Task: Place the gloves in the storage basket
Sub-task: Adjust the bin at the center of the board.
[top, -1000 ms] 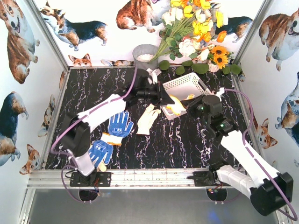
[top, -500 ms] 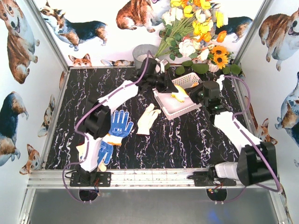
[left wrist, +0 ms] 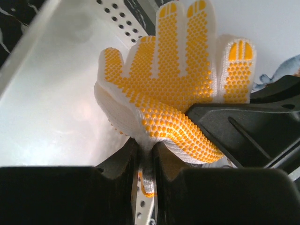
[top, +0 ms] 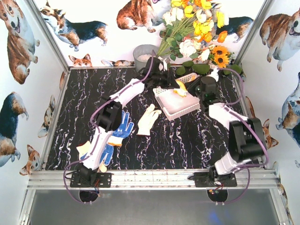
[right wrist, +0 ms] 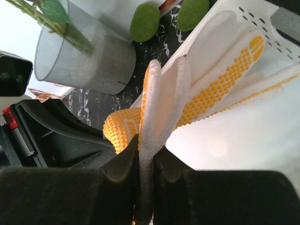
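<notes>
- Yellow-dotted glove (left wrist: 178, 79) held over the storage basket (top: 180, 106)
- Left wrist: left gripper (left wrist: 145, 151) clamped on the yellow-dotted glove
- Right wrist: right gripper (right wrist: 146, 157) pinching the glove's knit edge
- Only top view: cream glove (top: 149, 120) left of basket

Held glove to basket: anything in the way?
Nothing visible. The left gripper pinches the glove over the bare floor of the basket. The right gripper also grips it, from the side and not beneath it.
</notes>
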Robot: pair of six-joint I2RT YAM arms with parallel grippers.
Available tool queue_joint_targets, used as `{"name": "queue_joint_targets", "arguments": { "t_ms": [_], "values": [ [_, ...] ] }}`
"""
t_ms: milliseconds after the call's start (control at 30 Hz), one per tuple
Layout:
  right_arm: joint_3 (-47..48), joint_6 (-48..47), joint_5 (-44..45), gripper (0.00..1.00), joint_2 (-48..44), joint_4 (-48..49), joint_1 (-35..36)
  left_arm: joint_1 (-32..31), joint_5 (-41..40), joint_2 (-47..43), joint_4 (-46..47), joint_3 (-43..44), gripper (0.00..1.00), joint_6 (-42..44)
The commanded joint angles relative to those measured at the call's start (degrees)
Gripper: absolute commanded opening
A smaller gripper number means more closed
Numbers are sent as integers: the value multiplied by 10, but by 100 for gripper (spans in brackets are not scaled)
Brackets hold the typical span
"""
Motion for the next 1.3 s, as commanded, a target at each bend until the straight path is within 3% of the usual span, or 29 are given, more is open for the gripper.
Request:
{"name": "queue_joint_targets", "arguments": {
  "t_ms": [0,233,433,800,1000,1267],
  "values": [
    [35,-46,-27,0,43,129,0,31,-50,65,4,53,0,17],
    [33,-36,-23,0,89,117,3,46,-51,83,14,42,4,8],
    [20,-7,47,0,69,31,17,51,-57,46,32,-13,32,12],
    [45,65,164,0,69,-130,58,52,-94,-41,17,-73,58,64],
    [102,77,179,0,100,-212,70,51,-97,-89,10,-98,64,92],
    [168,64,234,0,142,-305,95,52,-220,-125,-45,-104,80,223]
  ]
}}
